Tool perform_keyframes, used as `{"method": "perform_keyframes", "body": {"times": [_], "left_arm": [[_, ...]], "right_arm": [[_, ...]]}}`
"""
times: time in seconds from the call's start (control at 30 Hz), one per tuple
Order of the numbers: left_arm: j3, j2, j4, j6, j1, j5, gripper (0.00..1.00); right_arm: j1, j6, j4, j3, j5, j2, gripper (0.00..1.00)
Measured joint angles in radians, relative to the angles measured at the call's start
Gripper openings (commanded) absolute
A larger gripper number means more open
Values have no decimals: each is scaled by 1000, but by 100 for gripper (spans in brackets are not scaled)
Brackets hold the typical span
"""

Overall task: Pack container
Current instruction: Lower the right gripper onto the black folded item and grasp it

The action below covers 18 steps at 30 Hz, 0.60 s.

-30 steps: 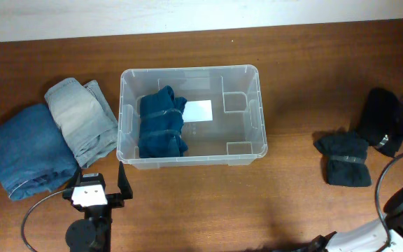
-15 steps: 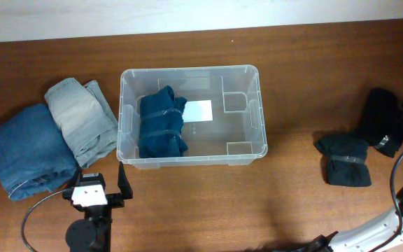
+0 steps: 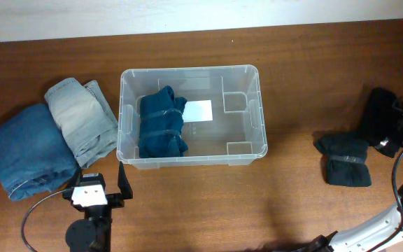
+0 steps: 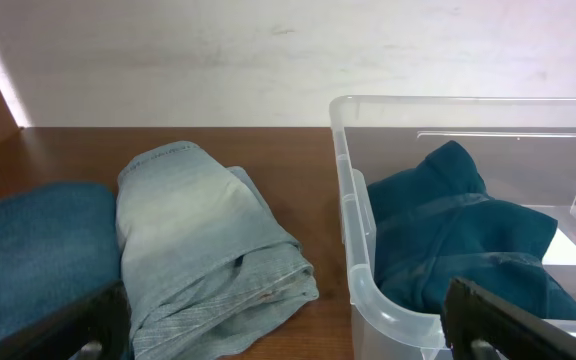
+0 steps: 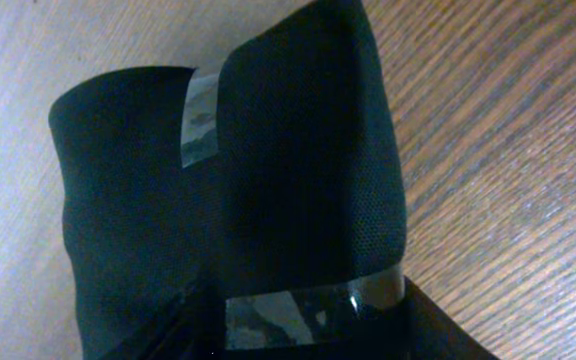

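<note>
Dark blue jeans [image 3: 25, 159]: I see them folded by the left edge of the desk [image 3: 306, 63], touching the paler pair beside them.
Pale jeans [image 3: 82, 120]: folded, washed-out grey-blue, lying between the dark pair and the tub's left wall. In the left wrist view they lie close to that wall.
Left gripper [image 3: 95, 185]: it sits at the front edge of the desk, left of centre, facing the back edge. My wrist camera shows its fingers [image 4: 508, 322] spread wide at the two bottom corners with nothing between them. It is apart from both the jeans and the tub.
Container [image 3: 187, 69]: the clear tub stands upright in the middle of the desk, slightly nearer the back edge, with its long side running left to right.
Teal garment [image 3: 162, 126]: a folded bundle banded with clear tape, in the left half of the tub against its left wall.
White label [image 3: 199, 110]: on the tub's base, just right of the teal bundle. The right half of the tub holds no garment.
Black bundle [image 3: 346, 161]: taped, lying on the desk well right of the tub.
Second black bundle [image 3: 376, 117]: near the right edge, also taped, filling my right wrist view.
Right gripper [image 3: 397, 129]: at the right edge, up against that second bundle. Its fingers are dark against dark cloth, so I cannot tell whether they have closed on it.
</note>
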Motion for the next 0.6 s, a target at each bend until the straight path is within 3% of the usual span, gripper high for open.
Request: {"method": "perform_keyframes", "body": {"times": [0.23,0.6], "left_arm": [[0,0,0,0,0,0,99],[0,0,0,0,0,0,99]], "right_arm": [[-1,2,-16,5,0,0,4],[-2,5,-117,78,-104,-36,4]]}}
